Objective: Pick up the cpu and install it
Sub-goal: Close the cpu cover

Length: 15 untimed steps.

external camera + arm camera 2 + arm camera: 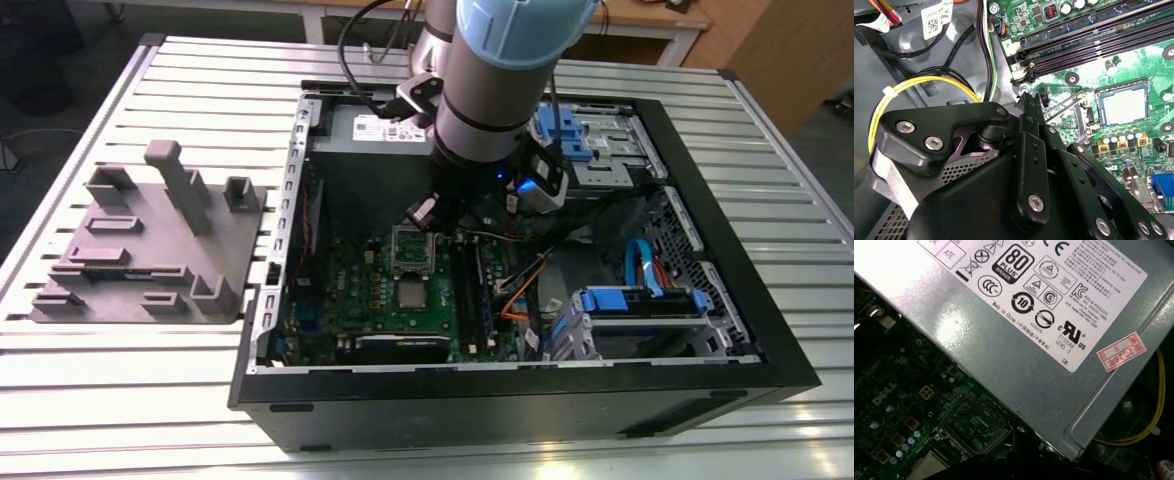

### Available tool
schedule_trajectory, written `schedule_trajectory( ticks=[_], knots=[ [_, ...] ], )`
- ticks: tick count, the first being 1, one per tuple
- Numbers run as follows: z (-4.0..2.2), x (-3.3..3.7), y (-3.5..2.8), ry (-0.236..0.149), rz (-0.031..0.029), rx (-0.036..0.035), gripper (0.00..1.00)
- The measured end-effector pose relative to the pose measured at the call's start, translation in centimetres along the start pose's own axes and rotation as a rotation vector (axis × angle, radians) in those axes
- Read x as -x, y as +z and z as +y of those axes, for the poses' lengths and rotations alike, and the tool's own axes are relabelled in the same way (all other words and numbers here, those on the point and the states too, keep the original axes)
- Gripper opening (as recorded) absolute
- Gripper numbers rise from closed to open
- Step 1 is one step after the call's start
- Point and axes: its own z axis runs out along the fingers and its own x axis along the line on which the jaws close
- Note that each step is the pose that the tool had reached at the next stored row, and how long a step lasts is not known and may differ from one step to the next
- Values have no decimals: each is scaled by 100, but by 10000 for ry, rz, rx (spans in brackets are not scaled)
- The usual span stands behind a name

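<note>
Claw (pixel 1026 102) low inside the computer case (pixel 747 370), above the green board (pixel 347 300); fully closed. Cpu (pixel 1122 103) lying flat in its socket, apart from the claw. Grey block (pixel 140 250) outside on the slatted table (pixel 134 420).

Bright glare on power supply (pixel 1019 340)

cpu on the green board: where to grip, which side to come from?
Two opposite edges of the cpu, probably, coming straight down: it lies flat, metal top up, on the motherboard, with parts crowding every side.
</note>
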Motion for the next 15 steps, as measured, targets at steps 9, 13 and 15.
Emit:
schedule_trajectory(
  ticks=[9, 13, 15],
  knots=[
    [6, 3, -45, -24, 116, -135, 10],
    [12, 3, -69, -46, 194, -224, 10],
    [14, 2, -76, -64, 257, -296, 10]
  ],
)
